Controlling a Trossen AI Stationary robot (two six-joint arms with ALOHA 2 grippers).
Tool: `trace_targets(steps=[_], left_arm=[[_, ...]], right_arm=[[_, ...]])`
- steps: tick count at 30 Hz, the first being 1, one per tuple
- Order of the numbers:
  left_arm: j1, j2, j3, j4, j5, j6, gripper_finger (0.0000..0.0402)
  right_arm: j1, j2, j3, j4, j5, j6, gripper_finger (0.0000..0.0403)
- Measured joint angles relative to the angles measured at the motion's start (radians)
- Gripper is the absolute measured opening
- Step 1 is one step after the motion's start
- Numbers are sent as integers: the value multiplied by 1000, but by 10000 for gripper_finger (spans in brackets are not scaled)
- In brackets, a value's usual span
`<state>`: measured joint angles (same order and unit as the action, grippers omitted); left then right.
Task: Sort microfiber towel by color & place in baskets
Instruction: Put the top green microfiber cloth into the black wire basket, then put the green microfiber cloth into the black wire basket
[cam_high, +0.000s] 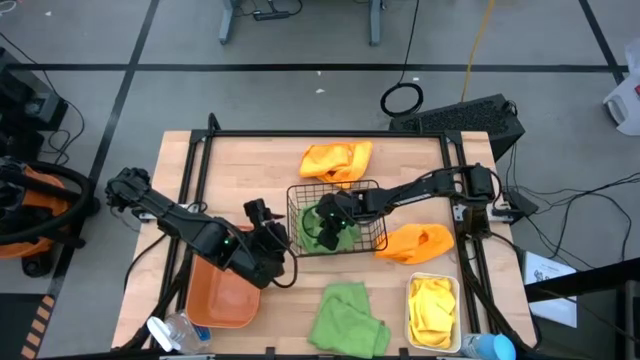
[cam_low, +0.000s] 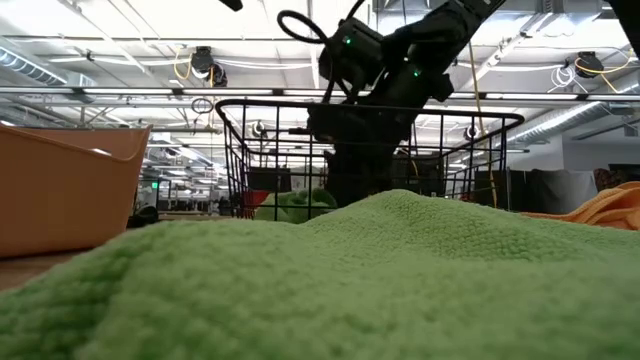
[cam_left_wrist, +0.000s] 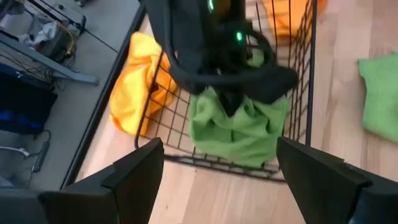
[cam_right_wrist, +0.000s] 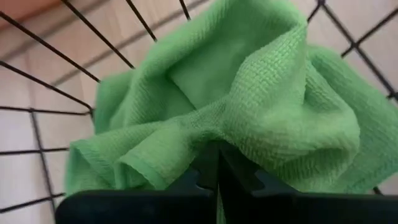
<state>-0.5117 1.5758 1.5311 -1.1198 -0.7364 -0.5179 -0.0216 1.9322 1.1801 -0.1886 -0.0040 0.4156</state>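
Observation:
A black wire basket (cam_high: 335, 213) stands mid-table. Inside it my right gripper (cam_right_wrist: 217, 169) is shut against a green towel (cam_left_wrist: 239, 127). My left gripper (cam_left_wrist: 217, 186) hovers open just left of the basket, above the orange bin (cam_high: 225, 295), with nothing between its fingers. A second green towel (cam_high: 347, 318) lies flat near the front edge. One orange towel (cam_high: 337, 160) lies behind the basket, another (cam_high: 415, 242) to its right. A yellow towel (cam_high: 433, 305) fills the white bin (cam_high: 412, 318). My right gripper rests against the top of the green towel (cam_right_wrist: 239, 134) with its two fingers shut. The fingers slant down into the basket from the table's right side. The towel lies crumpled below them inside the basket walls.
Black frame rails (cam_high: 190, 190) run along the table's left and right sides. A clear bottle (cam_high: 175, 332) lies at the front left corner and a blue-capped one (cam_high: 490, 347) at the front right. In the low view the near green towel (cam_low: 350, 280) fills the foreground.

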Motion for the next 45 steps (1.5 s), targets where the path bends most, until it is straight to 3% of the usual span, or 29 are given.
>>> trace_targets(steps=[9, 14, 22, 29, 36, 40, 45], left_arm=[[-19, 25, -33, 59, -4, 27, 315], [-35, 24, -120, 209, 9, 83, 315], [-39, 24, -242, 544, 149, 114, 315], [-54, 74, -303, 853, 342, 141, 315], [-76, 173, -303, 912, 407, 142, 315], [-81, 244, -302, 1024, 457, 159, 315], [-85, 351, -269, 1070, 497, 159, 315]], right_arm=[[10, -79, 0, -33, 5, 29, 0], [41, -178, 1, -77, 14, 37, 0], [123, -324, 1, -304, 207, 69, 0], [291, -418, 1, -363, 301, 101, 0], [529, -414, 1, -350, 458, 154, 0], [649, -379, 0, -309, 552, 157, 0], [745, -322, 1, -187, 579, 145, 0]])
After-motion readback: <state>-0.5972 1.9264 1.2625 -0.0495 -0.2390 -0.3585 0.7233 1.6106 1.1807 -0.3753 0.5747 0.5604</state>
